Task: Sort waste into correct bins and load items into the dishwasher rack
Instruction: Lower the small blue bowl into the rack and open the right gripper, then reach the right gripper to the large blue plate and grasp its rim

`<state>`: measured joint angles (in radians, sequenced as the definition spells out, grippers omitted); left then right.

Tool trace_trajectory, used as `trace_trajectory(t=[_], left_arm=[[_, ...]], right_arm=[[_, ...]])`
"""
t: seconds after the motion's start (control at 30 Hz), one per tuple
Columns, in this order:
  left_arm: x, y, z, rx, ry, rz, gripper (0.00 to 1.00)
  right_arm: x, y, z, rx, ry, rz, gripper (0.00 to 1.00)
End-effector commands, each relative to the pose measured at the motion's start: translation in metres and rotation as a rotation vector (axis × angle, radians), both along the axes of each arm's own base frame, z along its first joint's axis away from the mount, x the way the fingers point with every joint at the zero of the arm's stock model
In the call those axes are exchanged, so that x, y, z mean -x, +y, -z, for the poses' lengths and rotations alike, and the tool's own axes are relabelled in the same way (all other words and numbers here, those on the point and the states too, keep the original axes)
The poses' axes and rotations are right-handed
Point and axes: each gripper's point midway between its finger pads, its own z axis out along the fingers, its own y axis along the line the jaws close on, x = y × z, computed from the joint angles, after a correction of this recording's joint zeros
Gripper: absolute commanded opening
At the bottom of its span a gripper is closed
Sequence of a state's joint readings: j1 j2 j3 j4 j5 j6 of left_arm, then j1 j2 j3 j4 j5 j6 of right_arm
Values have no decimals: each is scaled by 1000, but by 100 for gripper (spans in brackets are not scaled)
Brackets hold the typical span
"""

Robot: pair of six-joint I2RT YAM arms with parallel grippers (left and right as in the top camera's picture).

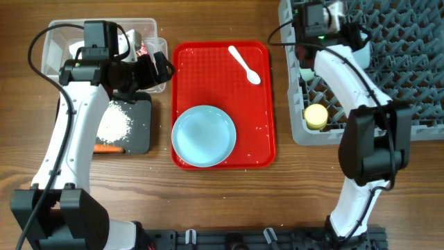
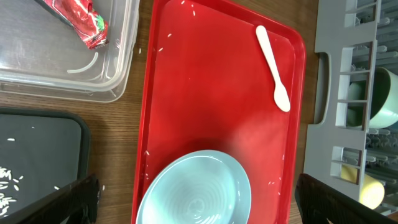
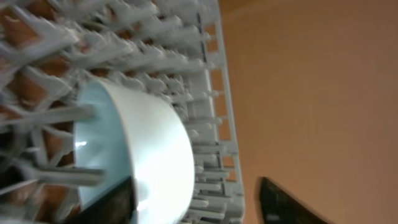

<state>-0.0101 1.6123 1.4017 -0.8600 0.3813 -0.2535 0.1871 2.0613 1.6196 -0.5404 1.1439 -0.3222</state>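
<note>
My left gripper [image 1: 158, 67] is open and empty, hovering over the near corner of the clear tub [image 1: 52, 42]. In the left wrist view its wide-spread jaws [image 2: 199, 208] look down on the pale blue plate [image 2: 196, 190]. The red wrapper [image 2: 81, 22] lies in the tub. Rice [image 1: 114, 125] and the carrot [image 1: 107, 148] lie on the black tray [image 1: 142, 132]. The white spoon [image 1: 244, 64] and the plate [image 1: 203, 135] sit on the red tray. My right gripper [image 3: 205, 205] is open in the grey rack [image 1: 416, 104], one finger inside a pale blue bowl [image 3: 143, 143]. The yellow cup [image 1: 316, 116] stands in the rack.
The red tray [image 1: 260, 149] lies between the bins and the rack, with stray rice grains on it. The rack's handle edge [image 2: 323, 87] is close to the tray's right rim. The brown food lump is out of view.
</note>
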Motion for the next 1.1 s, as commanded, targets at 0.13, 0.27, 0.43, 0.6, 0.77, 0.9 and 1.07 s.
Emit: trace_trajectory(t=[0.13,0.27,0.43,0.6,0.77,0.9,1.07], left_arm=[[-2,1,1,-4,1,-5,100],[-2,1,1,-4,1,-5,100],[-2,1,1,-4,1,-5,100],[-2,1,1,-4,1,-5,100],[-2,1,1,-4,1,-5,100],[-2,1,1,-4,1,-5,100],[-2,1,1,-4,1,-5,100]], right_arm=[[-2,12,10,-15,4,-26,88],[-3,8,-7,-1,-92,14,100],[-6,8,-59,-54,-338,42,100],[-3,15,-120,-176,-527,-29,100],[6,48,-149,-458,-587,-202,100],[20,108,-135,-827,-458,-406,100],[57,186,-112,-1318,-233,-513,100]])
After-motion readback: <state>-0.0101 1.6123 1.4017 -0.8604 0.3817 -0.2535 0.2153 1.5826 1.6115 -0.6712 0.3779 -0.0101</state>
